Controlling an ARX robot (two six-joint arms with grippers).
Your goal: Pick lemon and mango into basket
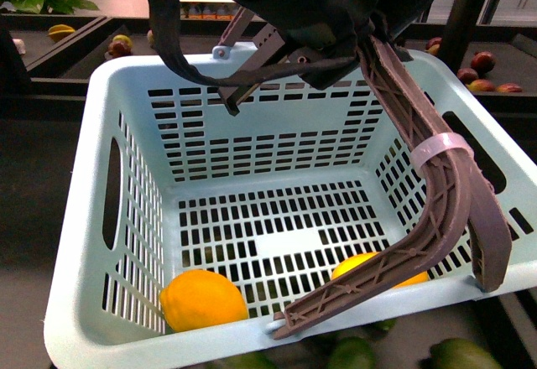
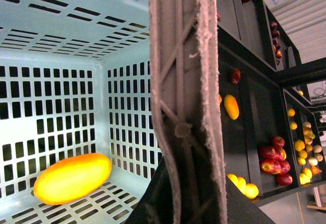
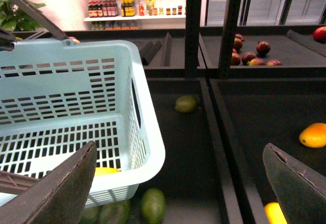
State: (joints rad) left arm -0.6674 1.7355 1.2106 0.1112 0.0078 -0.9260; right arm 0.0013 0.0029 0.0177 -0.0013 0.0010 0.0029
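Observation:
The turquoise basket (image 1: 84,218) hangs tilted in the air from its brown-grey handles (image 1: 436,184), which are bound with a white zip tie (image 1: 440,147). My left gripper (image 1: 336,17) is shut on the handles at the top; in the left wrist view (image 2: 183,203) the handle fills the middle. In the basket lie a yellow fruit with a tapered end, seemingly the lemon (image 1: 203,299), at the front left, and a yellow-orange one, seemingly the mango (image 1: 365,264), half hidden behind the handle. The left wrist view shows one long yellow-orange fruit (image 2: 71,178). My right gripper (image 3: 179,147) is open and empty beside the basket (image 3: 147,132).
Dark shelf bins lie below. Green fruits (image 1: 352,354) lie under the basket, also in the right wrist view (image 3: 153,203). Red apples (image 1: 482,63) sit at the back right. An orange fruit (image 3: 313,135) lies in the right bin. Black posts (image 3: 193,25) divide the bins.

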